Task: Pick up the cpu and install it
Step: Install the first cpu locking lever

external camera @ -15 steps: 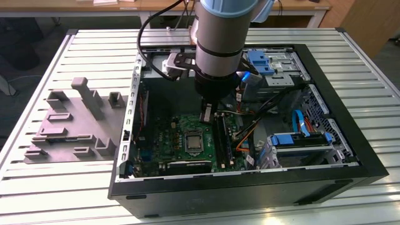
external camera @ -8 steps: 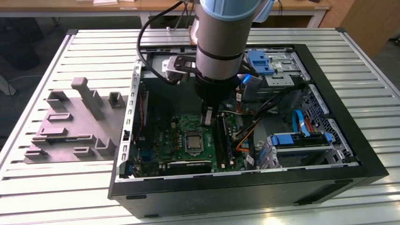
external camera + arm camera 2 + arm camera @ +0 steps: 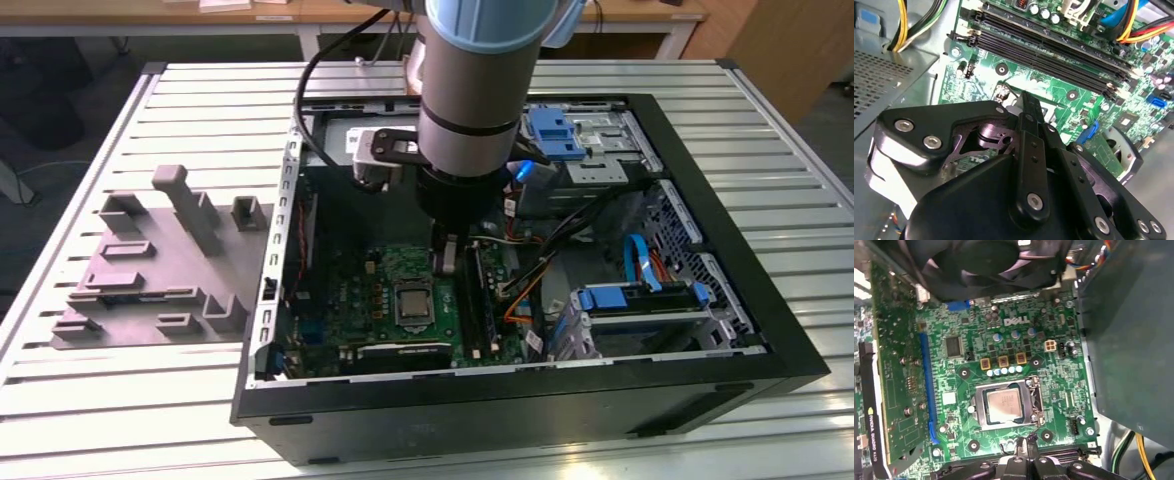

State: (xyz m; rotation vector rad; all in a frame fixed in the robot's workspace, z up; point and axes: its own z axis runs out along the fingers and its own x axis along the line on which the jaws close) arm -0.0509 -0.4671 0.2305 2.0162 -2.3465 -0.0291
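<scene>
The cpu (image 3: 1004,402), a small square chip with a pale silvery lid, lies flat inside the silver socket frame (image 3: 1030,399) on the green motherboard (image 3: 1054,375). In the exterior view the socket frame (image 3: 411,300) sits in the middle of the board inside the open computer case (image 3: 534,400). My gripper (image 3: 450,262) hangs over the board just beside the socket, toward the memory slots (image 3: 1054,55). In both wrist views the gripper (image 3: 1024,444) (image 3: 1026,102) is shut, its fingertips pressed together with nothing visible between them.
A black fan (image 3: 989,260) stands at one end of the board and a graphics card (image 3: 894,365) along one side. Cables (image 3: 534,270) and blue drive brackets (image 3: 641,295) crowd the case on the exterior view's right. A grey fixture block (image 3: 160,260) rests on the slatted table at its left.
</scene>
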